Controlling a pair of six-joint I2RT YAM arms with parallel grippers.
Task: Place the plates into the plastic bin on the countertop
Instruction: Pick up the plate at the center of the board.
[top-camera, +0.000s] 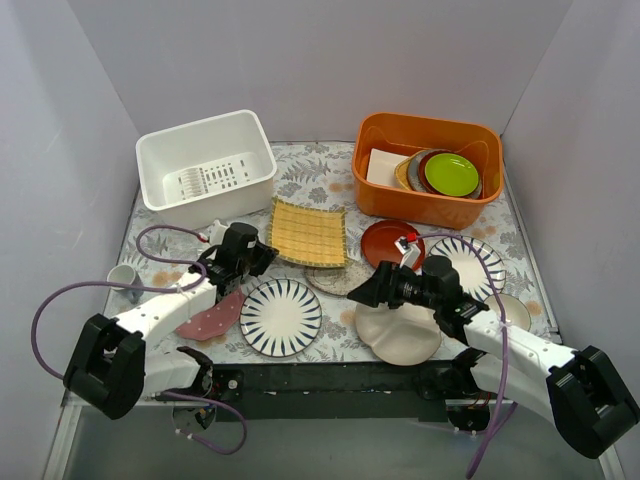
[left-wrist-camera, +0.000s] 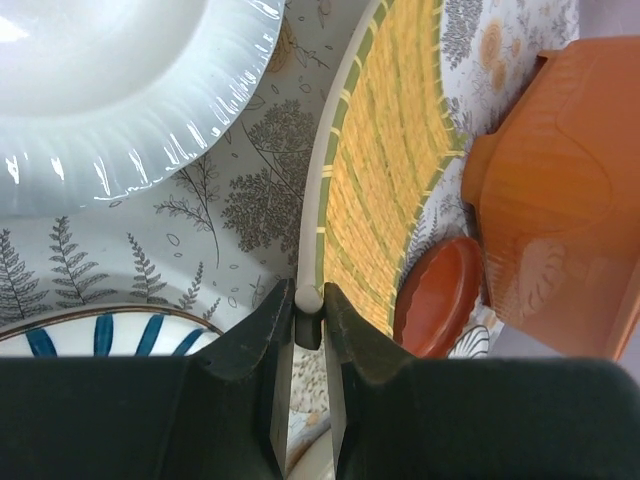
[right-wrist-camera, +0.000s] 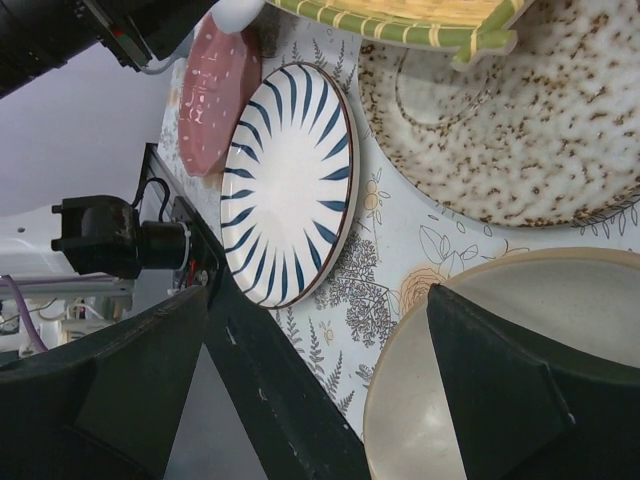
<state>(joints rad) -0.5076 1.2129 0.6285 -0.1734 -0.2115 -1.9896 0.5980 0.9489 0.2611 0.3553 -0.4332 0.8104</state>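
Observation:
The white plastic bin (top-camera: 205, 165) stands at the back left; a glossy white plate shows in the left wrist view (left-wrist-camera: 150, 120). My left gripper (top-camera: 262, 256) (left-wrist-camera: 308, 300) is shut on the thin white edge at the near left corner of the yellow mat (top-camera: 308, 232) (left-wrist-camera: 390, 150). A striped plate (top-camera: 281, 317) (right-wrist-camera: 290, 180) and the pink dotted plate (top-camera: 210, 320) (right-wrist-camera: 215, 90) lie near it. My right gripper (top-camera: 375, 290) (right-wrist-camera: 320, 380) is open and empty, one finger over the cream plate (top-camera: 400, 335) (right-wrist-camera: 480, 370). The speckled plate (top-camera: 335, 278) (right-wrist-camera: 520, 130) lies partly under the mat.
The red-brown plate (top-camera: 392, 243) (left-wrist-camera: 440, 295), a second striped plate (top-camera: 468, 265) and a pale plate (top-camera: 515, 310) lie at the right. The orange tub (top-camera: 430, 170) (left-wrist-camera: 560, 190) holds green and dark-red plates. A small cup (top-camera: 122, 277) stands at the left edge.

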